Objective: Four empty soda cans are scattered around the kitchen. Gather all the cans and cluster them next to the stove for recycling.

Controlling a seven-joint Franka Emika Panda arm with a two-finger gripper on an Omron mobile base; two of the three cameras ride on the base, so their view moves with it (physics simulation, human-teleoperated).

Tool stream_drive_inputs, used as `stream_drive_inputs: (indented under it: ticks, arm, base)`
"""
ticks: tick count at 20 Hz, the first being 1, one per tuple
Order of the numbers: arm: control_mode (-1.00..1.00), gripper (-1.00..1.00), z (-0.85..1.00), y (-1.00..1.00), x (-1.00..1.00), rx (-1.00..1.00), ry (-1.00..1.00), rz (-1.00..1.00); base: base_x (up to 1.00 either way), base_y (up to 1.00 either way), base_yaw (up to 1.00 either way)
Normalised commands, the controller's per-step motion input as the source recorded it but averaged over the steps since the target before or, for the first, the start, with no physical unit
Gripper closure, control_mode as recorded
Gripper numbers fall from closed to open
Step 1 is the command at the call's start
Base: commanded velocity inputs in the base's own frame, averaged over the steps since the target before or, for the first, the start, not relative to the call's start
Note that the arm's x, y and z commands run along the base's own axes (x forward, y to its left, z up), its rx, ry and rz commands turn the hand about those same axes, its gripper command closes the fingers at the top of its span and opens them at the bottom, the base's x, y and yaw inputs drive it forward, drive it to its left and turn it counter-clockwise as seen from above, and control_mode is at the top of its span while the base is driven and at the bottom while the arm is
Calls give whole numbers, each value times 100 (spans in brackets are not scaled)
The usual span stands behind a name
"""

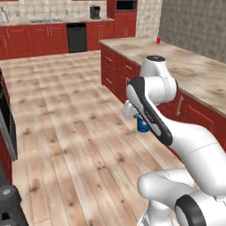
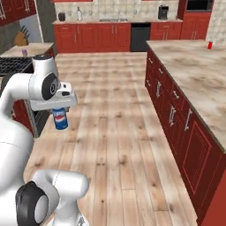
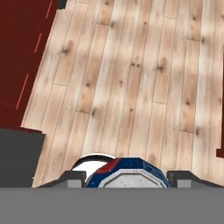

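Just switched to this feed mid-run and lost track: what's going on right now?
The gripper is shut on the blue can and holds it up above the wood floor, in the aisle between the counters. A bright red can stands on the far end of the island counter, not yet collected. The stove is at the left edge of the right base view, with a purple can on the counter just behind it.

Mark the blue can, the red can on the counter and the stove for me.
Blue can [image 2: 60, 119], right base view: its labelled side, below the end effector.
Red can [image 2: 210, 45], right base view: its body, far on the counter.
Stove [image 2: 13, 65], right base view: its black grate.
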Motion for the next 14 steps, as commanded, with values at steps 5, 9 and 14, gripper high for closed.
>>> stream_drive_inputs:
  ticks: [5,9,14]
  arm:
    - [100,100,0,0,0,0,0,0]
    - [100,100,0,0,0,0,0,0]
    - [100,100,0,0,0,0,0,0]
  base:
    - [100,40,-10]
    - [100,4,6]
    - [100,0,14]
